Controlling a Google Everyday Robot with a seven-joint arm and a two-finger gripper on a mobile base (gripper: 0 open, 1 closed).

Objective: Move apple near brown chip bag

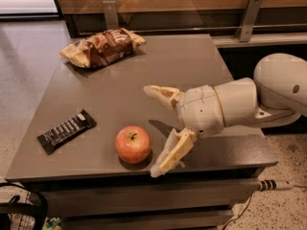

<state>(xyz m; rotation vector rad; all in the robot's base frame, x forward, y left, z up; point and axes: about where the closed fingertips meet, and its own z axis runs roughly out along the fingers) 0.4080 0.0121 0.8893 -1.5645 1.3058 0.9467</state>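
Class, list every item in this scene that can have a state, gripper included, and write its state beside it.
apple: upright, stem up, resting on the table near its front edge, not gripped.
brown chip bag: lying crinkled at the far left corner.
candy bar: lying flat, wrapped, left of the apple.
gripper: open wide, just right of the apple.

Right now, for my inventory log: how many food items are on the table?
3: the brown chip bag far left, the candy bar front left, the apple front centre beside the open gripper. Nothing appears hidden.
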